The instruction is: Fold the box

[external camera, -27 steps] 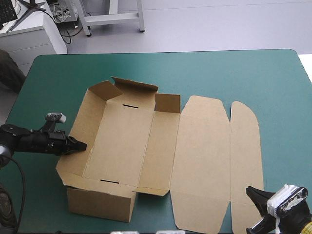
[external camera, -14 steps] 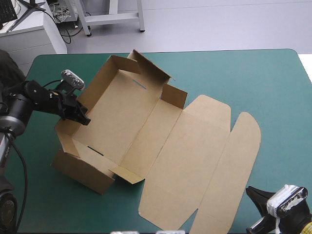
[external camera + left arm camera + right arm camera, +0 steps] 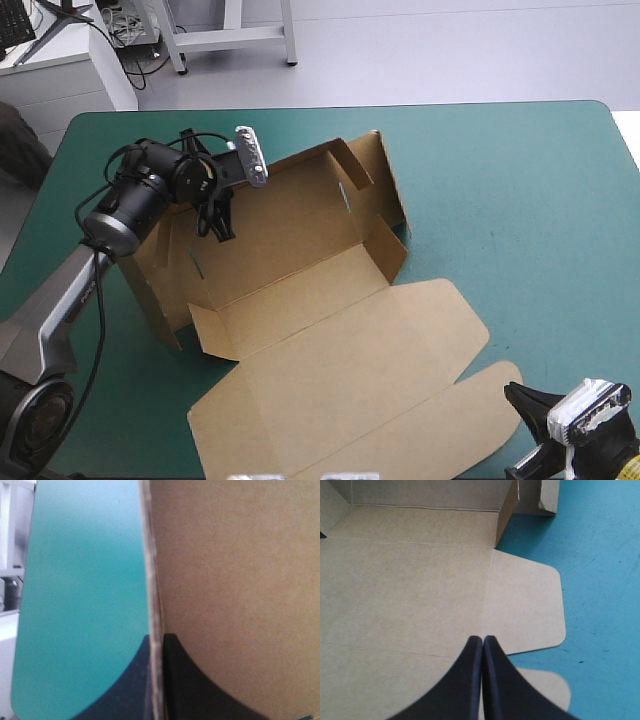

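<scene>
Brown board, the box has swung round on the teal-green cover since the earlier frame: tray now far left, lid flat toward the near right. The left gripper has moved farther off too, its 2 fingers pinching the tray's far wall. The right gripper, fingers pressed together and empty, sits at the lid's near-right end.

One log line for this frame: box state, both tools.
box: walls raised, lid flat | left tool: shut on box wall | right tool: shut, empty, by lid flap
</scene>
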Controlling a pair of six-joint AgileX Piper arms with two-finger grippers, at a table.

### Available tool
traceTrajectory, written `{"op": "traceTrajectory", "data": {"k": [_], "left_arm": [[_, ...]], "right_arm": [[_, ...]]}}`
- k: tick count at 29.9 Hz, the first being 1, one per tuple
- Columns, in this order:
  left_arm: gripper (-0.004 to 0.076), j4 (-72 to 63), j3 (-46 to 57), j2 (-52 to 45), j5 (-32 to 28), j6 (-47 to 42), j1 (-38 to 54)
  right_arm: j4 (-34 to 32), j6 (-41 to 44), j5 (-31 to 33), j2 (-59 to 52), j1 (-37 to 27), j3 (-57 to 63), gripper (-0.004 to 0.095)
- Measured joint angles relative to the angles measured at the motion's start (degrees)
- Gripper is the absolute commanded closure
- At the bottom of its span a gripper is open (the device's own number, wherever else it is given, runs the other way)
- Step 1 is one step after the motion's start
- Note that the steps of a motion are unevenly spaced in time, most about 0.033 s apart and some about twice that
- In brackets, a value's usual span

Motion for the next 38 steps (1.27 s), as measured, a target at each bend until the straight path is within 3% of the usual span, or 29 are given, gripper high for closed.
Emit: {"op": "traceTrajectory", "data": {"k": [13,21,24,33,38], "left_arm": [[0.0734,11.87,-0.21,-2.32,-0.79,1.00,-16.97],[0.0734,17.66,6.56,-8.34,-3.49,-1.67,-23.63],[0.0734,19.51,11.48,-11.19,-7.00,-3.67,-24.17],[0.0734,38.25,29.60,-17.12,-25.18,-16.95,-24.17],[0.0734,57.91,35.52,-17.64,-30.21,-33.01,-24.17]], "right_arm": [[0.00,0.02,0.00,0.00,0.00,0.00,0.0927],[0.00,0.02,0.00,0.00,0.00,0.00,0.0927],[0.00,0.02,0.00,0.00,0.00,0.00,0.0927],[0.00,0.41,0.00,0.00,0.00,0.00,0.0927],[0.00,0.46,0.00,0.00,0.00,0.00,0.0927]]}}
